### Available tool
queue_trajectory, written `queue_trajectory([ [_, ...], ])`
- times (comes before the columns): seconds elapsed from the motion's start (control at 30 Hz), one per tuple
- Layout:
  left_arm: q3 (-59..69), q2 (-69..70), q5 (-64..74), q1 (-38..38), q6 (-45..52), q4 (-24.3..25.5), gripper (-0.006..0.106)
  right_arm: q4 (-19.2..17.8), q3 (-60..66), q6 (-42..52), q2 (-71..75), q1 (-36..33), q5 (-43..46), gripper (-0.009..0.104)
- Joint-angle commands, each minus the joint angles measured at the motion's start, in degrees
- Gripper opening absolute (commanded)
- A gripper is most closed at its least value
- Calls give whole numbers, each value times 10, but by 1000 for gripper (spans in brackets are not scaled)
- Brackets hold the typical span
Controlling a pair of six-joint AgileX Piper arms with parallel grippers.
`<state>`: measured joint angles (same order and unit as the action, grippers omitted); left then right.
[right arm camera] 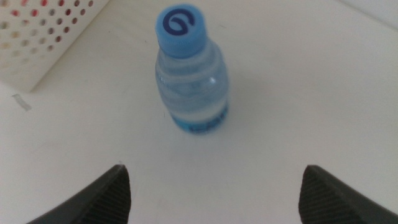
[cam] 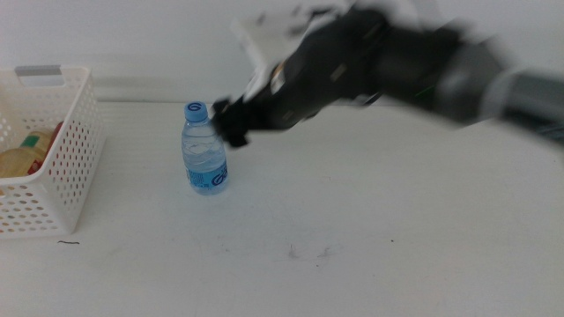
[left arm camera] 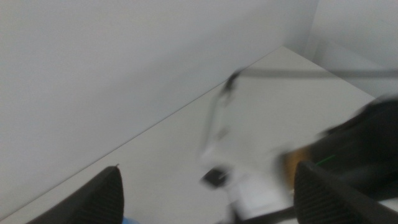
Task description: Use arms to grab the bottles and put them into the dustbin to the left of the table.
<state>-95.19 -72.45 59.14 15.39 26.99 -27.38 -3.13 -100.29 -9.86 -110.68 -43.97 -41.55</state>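
A clear water bottle (cam: 205,154) with a blue cap stands upright on the white table (cam: 370,220), a little right of the dustbin (cam: 69,158). My right gripper (cam: 231,123) comes in blurred from the right and hovers just beside the cap. Seen from the right wrist, the bottle (right arm camera: 191,74) stands ahead of the right gripper (right arm camera: 214,171), whose jaws are open wide and hold nothing. Inside the dustbin lie a yellow-drink bottle (cam: 19,160) and a red can (cam: 56,130). The left gripper (left arm camera: 208,171) is open, faces the wall, and is out of the middle view.
The white perforated dustbin (right arm camera: 43,37) sits at the table's left edge. A white wall runs behind the table. Faint scuff marks (cam: 304,254) dot the tabletop near the front. The left wrist view shows the blurred right arm (left arm camera: 354,149).
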Motion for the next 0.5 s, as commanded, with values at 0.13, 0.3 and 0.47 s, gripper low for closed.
queue_trajectory([
  [0.13,2,4,-7,1,0,-5,94,-16,-2,-6,185,6,-151,89],
  [0.3,2,4,-7,1,1,-5,94,-54,-2,-22,251,6,-193,89],
  [0.47,2,4,-7,1,0,-5,94,-55,-2,-39,262,6,-181,89],
])
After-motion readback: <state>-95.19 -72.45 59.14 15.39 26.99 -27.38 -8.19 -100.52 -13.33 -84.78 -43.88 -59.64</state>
